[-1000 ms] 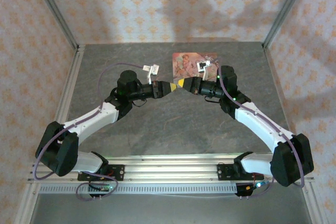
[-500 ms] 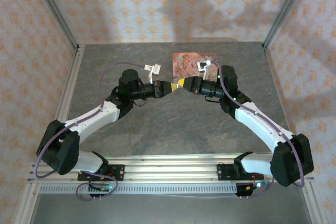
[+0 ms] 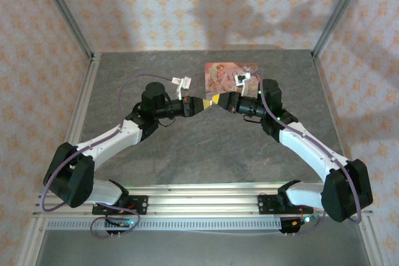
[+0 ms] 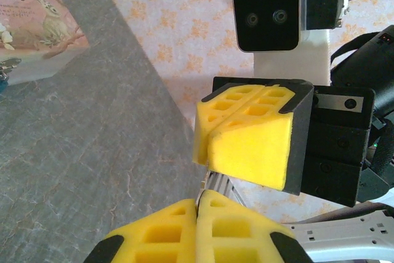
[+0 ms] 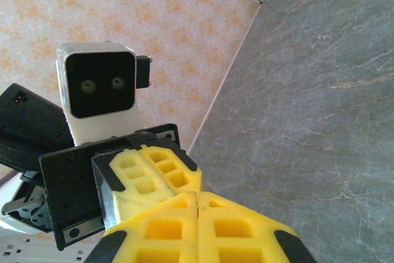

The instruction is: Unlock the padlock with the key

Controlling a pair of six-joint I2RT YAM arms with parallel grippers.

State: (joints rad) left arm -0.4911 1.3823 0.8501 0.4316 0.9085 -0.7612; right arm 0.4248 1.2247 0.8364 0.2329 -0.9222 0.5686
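Presently we find both end effectors meeting tip to tip above the table [image 3: 187, 154], just off the 7 o'clock corner of the pink box [image 3: 229, 76] in the top view. The left arm reaches in from 8 o'clock, the right from 4 o'clock. The left end effector [image 4: 197, 217] has its yellow pads pressed flat together, and so has the right end effector [image 4: 221, 129]. In the left wrist view a thin silvery sliver [image 4: 211, 184] stands at the seam of the left pads and runs toward 12 o'clock, up to the underside of the right pads. We cannot tell whether it belongs to the key or to the padlock. We judge the step in hand to be passing this thin thing from the right end effector to the left in mid-air. The next move calls for the right end effector to open and let go while the left keeps hold. A slip in either pinch would spoil the handover.
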